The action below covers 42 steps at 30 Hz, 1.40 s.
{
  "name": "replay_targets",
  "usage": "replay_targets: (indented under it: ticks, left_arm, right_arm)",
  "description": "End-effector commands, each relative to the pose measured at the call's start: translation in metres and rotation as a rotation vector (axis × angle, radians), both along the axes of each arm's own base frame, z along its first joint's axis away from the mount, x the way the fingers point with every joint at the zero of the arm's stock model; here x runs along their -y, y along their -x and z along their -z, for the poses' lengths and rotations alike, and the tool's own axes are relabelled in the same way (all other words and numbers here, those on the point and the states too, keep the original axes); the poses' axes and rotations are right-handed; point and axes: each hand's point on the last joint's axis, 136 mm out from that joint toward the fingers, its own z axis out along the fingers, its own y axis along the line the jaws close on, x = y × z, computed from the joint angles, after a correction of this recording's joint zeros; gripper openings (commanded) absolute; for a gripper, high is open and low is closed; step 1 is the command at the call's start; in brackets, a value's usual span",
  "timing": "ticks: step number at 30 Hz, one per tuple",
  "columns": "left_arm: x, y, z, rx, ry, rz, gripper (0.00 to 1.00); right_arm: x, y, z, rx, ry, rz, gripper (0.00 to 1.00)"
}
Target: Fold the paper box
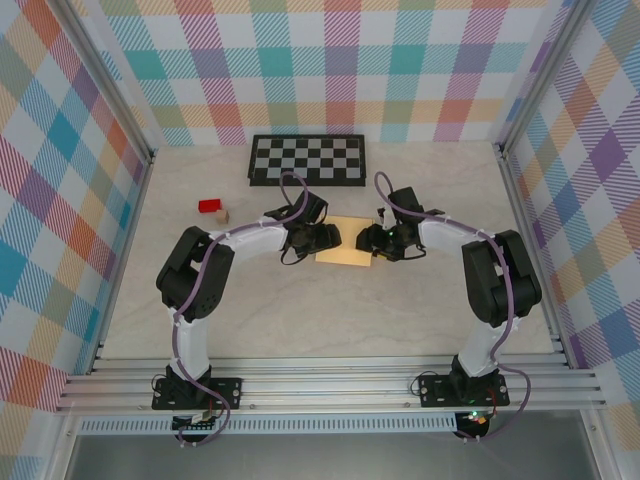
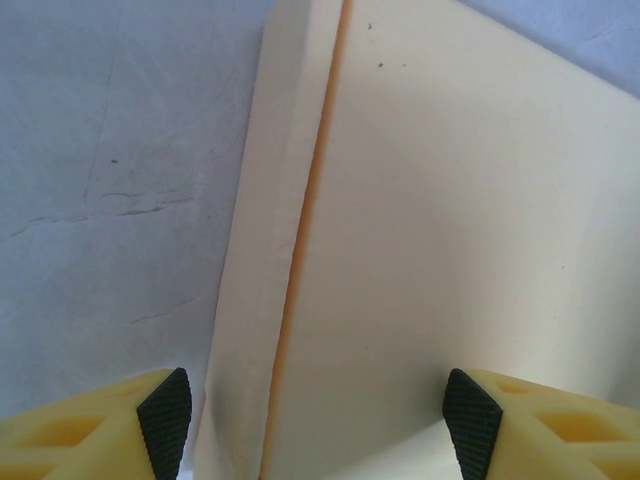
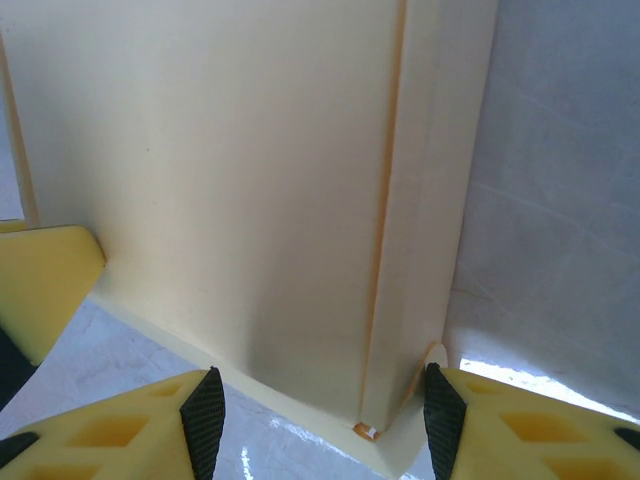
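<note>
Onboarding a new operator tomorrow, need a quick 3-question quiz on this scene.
1. True or false: the paper box lies on the table between the left pincer and the right pincer.
2. Fill in: beside the red block sits a small tan ____.
3. Highest in the top view: A checkerboard, B red block, C paper box?
Key: 1 true; 2 cube; 3 A.

Tan paper box (image 1: pixel 345 255); black-and-white checkerboard (image 1: pixel 307 160) (plaid pastel walls (image 1: pixel 60 200)).
</note>
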Motion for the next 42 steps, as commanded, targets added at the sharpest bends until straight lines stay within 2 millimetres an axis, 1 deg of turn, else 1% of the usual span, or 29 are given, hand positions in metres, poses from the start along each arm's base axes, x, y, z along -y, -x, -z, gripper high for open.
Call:
replay_targets:
  ticks: [1,7,11,12,19,22,35,42]
  left_arm:
    - [-0.001,0.018,0.020,-0.054,-0.032,-0.019,0.70]
    - [0.000,0.025,0.022,-0.061,-0.036,-0.048,0.70]
    - [-0.005,0.029,0.024,-0.070,-0.040,-0.075,0.69]
    - [-0.002,0.026,0.021,-0.051,-0.020,-0.083,0.69]
    - [-0.004,0.030,0.025,-0.063,-0.005,-0.107,0.66]
    - [-0.003,0.030,0.025,-0.064,-0.005,-0.104,0.65]
    - [-0.002,0.031,0.026,-0.063,-0.001,-0.112,0.64]
    - [-0.003,0.031,0.027,-0.062,0.000,-0.127,0.64]
  right_arm:
    - [-0.017,0.005,-0.008,-0.061,-0.069,-0.012,0.57]
    - [-0.019,0.007,-0.013,-0.081,-0.078,0.007,0.57]
    - [-0.020,0.007,-0.015,-0.096,-0.094,0.034,0.58]
    - [-0.021,0.007,-0.016,-0.104,-0.108,0.042,0.58]
    - [-0.030,0.005,-0.024,-0.138,-0.191,0.100,0.58]
    - [-0.029,0.002,-0.026,-0.134,-0.194,0.116,0.58]
    - [-0.035,0.001,-0.028,-0.161,-0.233,0.138,0.58]
    - [-0.037,0.003,-0.024,-0.188,-0.259,0.149,0.58]
